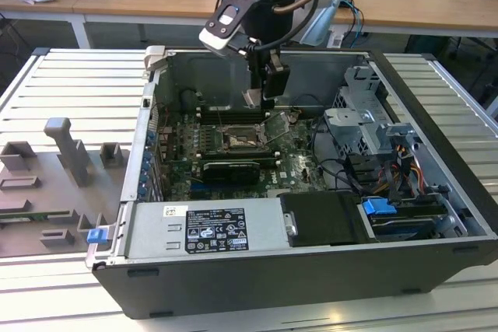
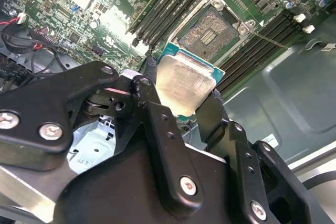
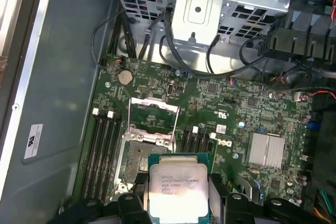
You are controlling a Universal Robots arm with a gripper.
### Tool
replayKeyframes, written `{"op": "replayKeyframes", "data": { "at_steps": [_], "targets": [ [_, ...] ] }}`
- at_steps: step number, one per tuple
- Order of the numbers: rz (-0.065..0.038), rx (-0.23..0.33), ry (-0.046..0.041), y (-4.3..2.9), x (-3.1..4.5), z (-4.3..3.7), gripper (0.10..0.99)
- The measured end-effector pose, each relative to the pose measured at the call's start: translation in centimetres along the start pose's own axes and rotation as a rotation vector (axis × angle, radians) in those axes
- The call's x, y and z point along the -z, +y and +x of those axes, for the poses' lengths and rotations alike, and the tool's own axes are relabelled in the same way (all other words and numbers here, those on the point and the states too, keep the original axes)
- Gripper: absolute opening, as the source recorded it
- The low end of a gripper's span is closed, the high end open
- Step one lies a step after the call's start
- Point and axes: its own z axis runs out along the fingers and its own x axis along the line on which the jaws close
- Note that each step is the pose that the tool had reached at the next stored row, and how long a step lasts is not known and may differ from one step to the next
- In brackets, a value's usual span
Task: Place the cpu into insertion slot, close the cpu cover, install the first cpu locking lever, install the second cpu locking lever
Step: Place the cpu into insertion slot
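Observation:
My gripper [image 2: 181, 92] is shut on the cpu [image 2: 186, 82], a flat square chip with a pale metal face and a green edge, held by two opposite sides. In the first wrist view the cpu [image 3: 177, 188] hangs just off one side of the insertion slot [image 3: 140, 162], which lies uncovered with its dark centre showing. The cpu cover [image 3: 152, 102] stands swung open at the slot's far side. In the exterior view the gripper [image 1: 261, 100] hovers a little above the board, behind the insertion slot [image 1: 237, 140]. A thin lever rod [image 2: 269, 40] sticks out beside the slot [image 2: 207, 35].
Long memory slots [image 3: 104, 150] flank the socket on both sides. A black card [image 1: 227, 169] lies in front of it. A metal drive cage [image 1: 366, 118] with cables fills the case's right part. A power supply [image 1: 206, 227] spans the front. A grey fixture [image 1: 66, 153] sits outside, left.

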Motion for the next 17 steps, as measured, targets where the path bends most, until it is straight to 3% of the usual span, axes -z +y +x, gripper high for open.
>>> {"op": "replayKeyframes", "data": {
  "at_steps": [14,17],
  "targets": [
    [0.0,-0.017,-0.0012,-0.1,-0.11,0.02,0.541],
    [-0.001,-0.07,-0.0057,-0.12,-0.41,0.02,0.541]
  ]
}}
